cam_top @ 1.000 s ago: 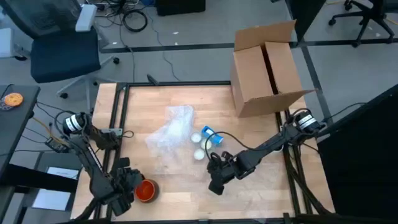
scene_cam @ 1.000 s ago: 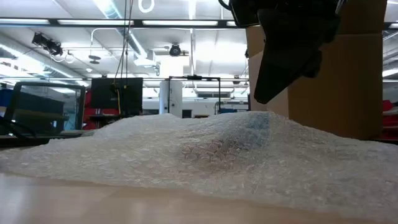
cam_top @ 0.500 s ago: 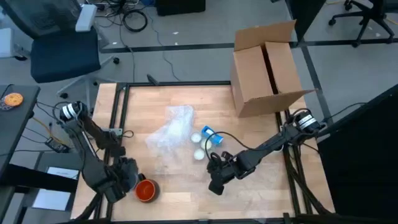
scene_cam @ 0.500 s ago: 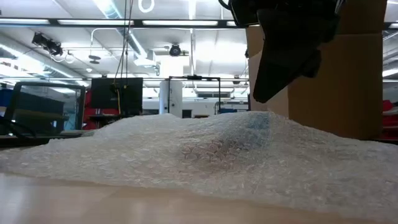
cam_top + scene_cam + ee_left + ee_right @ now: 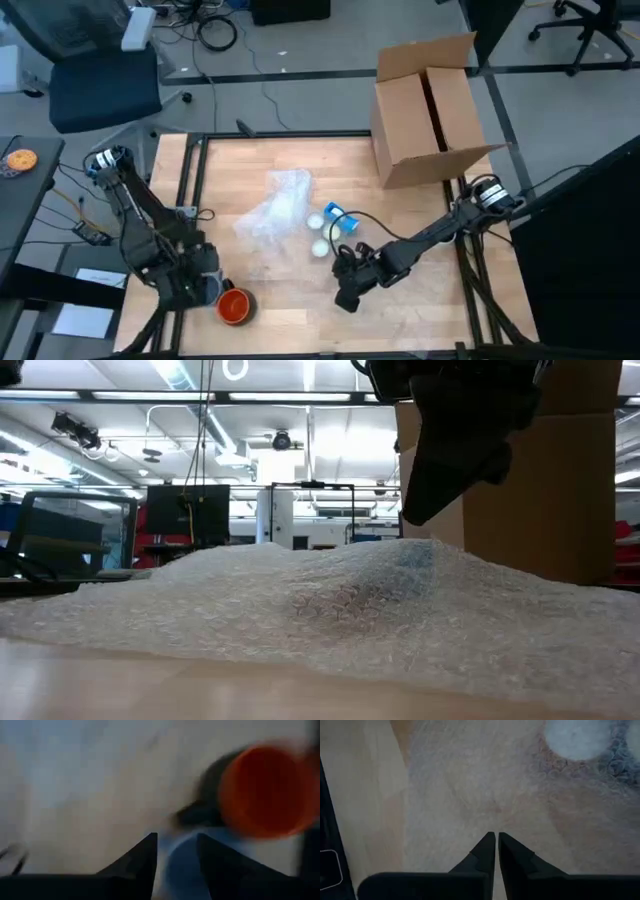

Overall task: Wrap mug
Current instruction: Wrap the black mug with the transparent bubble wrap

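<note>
One orange mug (image 5: 234, 306), one bubble wrap sheet (image 5: 275, 212) (crumpled), one cardboard box (image 5: 430, 110).

Motion blur smears the orange mug (image 5: 267, 790) at the left wrist view's upper right, its right side cropped.

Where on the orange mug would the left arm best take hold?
Probably the rim, from straight above: the orange mug stands upright, its mouth open to the high view. The left end effector hangs just beside it. A dark handle shows.
</note>
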Controlling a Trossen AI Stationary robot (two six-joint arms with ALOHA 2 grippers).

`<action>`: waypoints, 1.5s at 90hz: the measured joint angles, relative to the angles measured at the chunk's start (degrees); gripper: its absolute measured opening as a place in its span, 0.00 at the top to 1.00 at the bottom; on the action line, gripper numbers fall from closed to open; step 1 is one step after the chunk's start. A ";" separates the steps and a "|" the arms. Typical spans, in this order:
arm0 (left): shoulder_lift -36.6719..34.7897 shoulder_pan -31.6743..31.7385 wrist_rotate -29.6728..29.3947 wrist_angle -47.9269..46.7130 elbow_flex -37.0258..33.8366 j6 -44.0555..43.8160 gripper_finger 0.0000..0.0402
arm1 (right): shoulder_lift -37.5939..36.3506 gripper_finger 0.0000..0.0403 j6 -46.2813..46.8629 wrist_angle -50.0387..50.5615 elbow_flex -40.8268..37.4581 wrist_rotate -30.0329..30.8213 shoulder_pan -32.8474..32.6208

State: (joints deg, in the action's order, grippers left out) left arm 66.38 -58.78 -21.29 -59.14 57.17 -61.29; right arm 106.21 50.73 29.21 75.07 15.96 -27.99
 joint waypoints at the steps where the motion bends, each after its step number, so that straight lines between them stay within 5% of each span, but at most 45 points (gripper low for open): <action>1: 0.13 -0.01 -0.12 1.43 0.00 0.68 0.69 | 0.00 1.00 0.07 0.00 0.00 0.01 0.00; 16: 5.27 1.13 3.41 13.39 -0.39 8.82 0.69 | 0.00 1.00 0.25 -0.15 0.00 0.07 -0.02; 41: 13.99 5.06 4.54 3.78 1.06 11.93 0.64 | 0.00 1.00 0.20 -0.20 0.00 0.09 -0.15; 135: 16.22 8.54 3.08 4.02 6.27 19.66 0.62 | 0.00 1.00 0.14 -0.28 0.00 0.01 -0.04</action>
State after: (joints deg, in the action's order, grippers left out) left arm 82.60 -50.24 -18.21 -55.12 63.44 -41.64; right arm 106.21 50.88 28.93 75.07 15.97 -28.03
